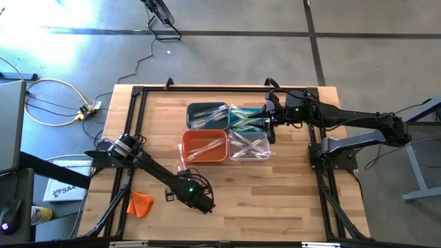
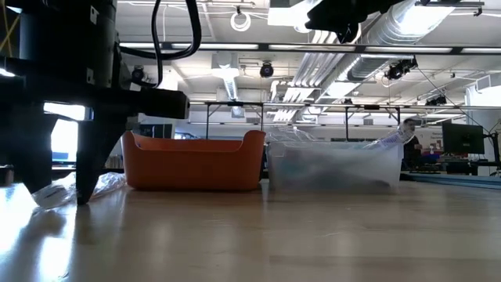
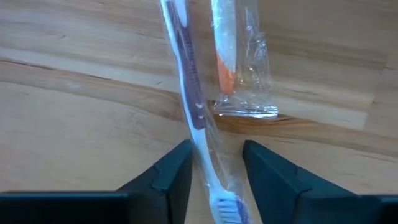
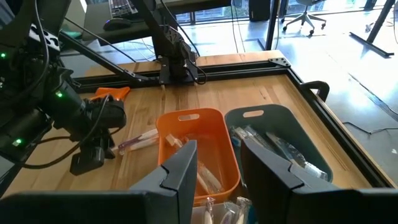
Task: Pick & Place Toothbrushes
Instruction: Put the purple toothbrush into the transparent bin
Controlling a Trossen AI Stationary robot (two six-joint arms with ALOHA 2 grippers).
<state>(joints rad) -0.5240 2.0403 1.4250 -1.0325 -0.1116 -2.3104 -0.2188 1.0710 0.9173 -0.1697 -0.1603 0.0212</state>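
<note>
left gripper straddles a wrapped toothbrush

left gripper (image 3: 214, 180), jaws parted, brackets a white-and-purple toothbrush in clear wrapper (image 3: 189, 93) on the wooden table (image 3: 74, 130), seven o'clock of the orange plastic bin (image 1: 204, 146). centre the handle, then close. right gripper (image 4: 217, 171), slightly open, hovers at three o'clock.

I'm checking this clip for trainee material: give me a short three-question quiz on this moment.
1. True or false: the left gripper has its fingers either side of a wrapped toothbrush on the table.
2. Which bin is nearest the left gripper: A the orange bin, B the teal bin, C the dark grey bin?
3. Fill in: the right gripper hovers over the ___.

Key: 1 true; 2 A; 3 bins.
</note>
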